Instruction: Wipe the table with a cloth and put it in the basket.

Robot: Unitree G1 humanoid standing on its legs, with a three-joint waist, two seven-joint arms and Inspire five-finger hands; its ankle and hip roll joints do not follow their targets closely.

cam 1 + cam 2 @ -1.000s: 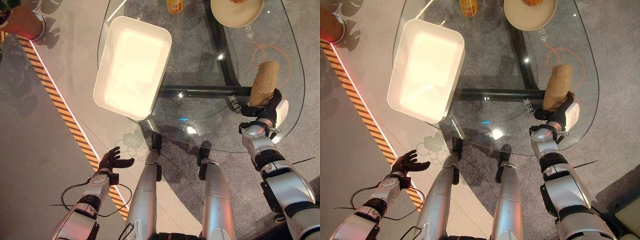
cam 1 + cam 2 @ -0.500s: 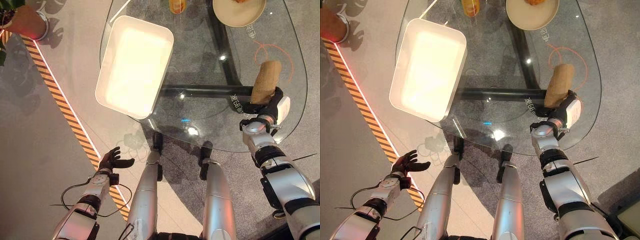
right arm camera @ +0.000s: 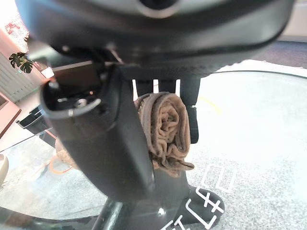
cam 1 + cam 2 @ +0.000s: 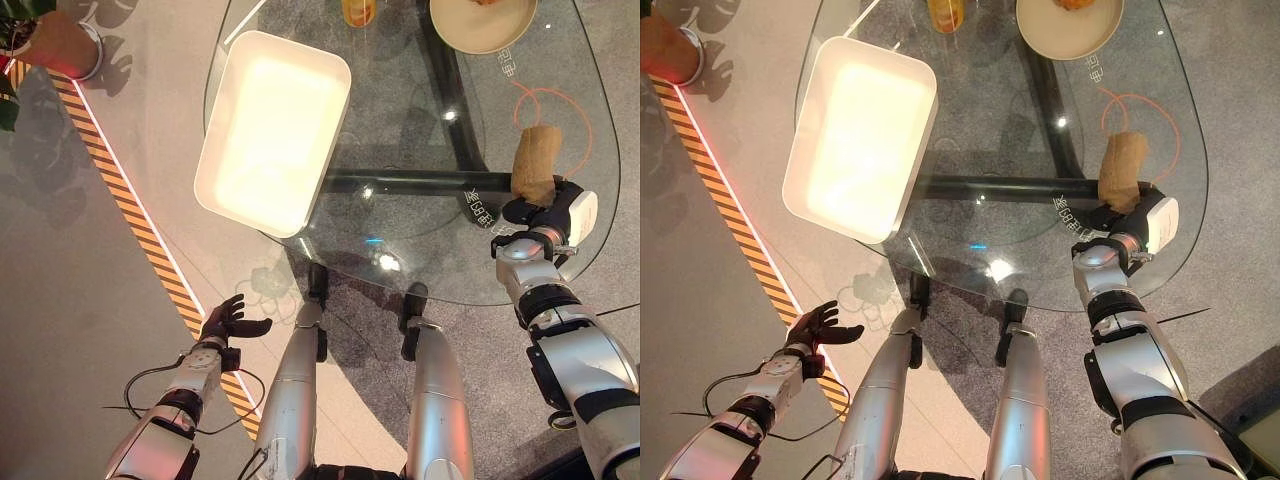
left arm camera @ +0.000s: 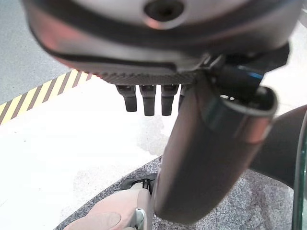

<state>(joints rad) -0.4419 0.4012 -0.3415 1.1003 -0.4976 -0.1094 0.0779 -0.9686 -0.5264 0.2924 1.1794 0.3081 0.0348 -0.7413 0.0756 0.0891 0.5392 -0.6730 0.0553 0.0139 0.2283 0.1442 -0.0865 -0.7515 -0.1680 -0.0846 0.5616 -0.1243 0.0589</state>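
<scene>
A rolled brown cloth (image 4: 536, 160) rests on the glass table (image 4: 400, 130) near its right edge, beside an orange ring mark. My right hand (image 4: 540, 212) is shut on the cloth's near end. In the right wrist view the cloth (image 3: 165, 129) sits bunched between the thumb and the fingers (image 3: 192, 120). The white basket (image 4: 218, 115) stands empty on the table's left part, overhanging its edge. My left hand (image 4: 225, 322) hangs open, at about table-top height at the lower left, just off the table's near edge.
A beige plate (image 4: 485, 25) with food and an orange bottle (image 4: 358, 10) stand at the table's far edge. A potted plant (image 4: 50, 40) sits on the floor at the far left. Black-and-orange striped tape (image 4: 130, 210) runs across the floor.
My right hand has shifted a little to the right with the cloth, and the cloth looks shorter and more bunched. The whole view has drifted slightly. The left hand has stayed put.
</scene>
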